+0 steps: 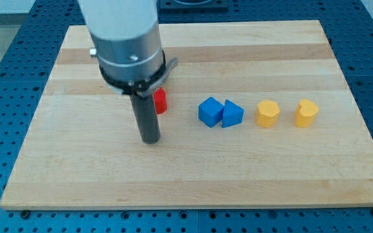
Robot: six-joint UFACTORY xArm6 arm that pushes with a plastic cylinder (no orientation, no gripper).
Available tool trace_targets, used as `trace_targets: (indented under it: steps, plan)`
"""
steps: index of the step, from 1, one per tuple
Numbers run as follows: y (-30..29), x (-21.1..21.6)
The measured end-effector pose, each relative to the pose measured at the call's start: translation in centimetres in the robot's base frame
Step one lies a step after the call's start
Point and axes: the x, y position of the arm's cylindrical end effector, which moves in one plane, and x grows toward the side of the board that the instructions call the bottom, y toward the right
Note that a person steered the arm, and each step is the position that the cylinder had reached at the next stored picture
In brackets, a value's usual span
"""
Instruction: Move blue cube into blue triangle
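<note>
Pale wooden board [238,168] carrying a red block [160,101], blue cube [210,111] touching blue triangle [232,114], plus two yellow blocks [267,113] [306,113] rightward.

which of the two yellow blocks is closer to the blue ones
The yellow block nearer the view's left, just right of the blue triangle. The other yellow block sits farther toward the view's right.

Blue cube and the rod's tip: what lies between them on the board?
Only bare wood lies between my tip and the blue cube in the camera view.
</note>
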Motion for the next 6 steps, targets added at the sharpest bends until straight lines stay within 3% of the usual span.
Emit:
trace_targets:
  steps: [1,3,6]
  plan:
    - [0.2,-2.5]
    - [5.6,-3.0]
    - [8.9,-3.1]
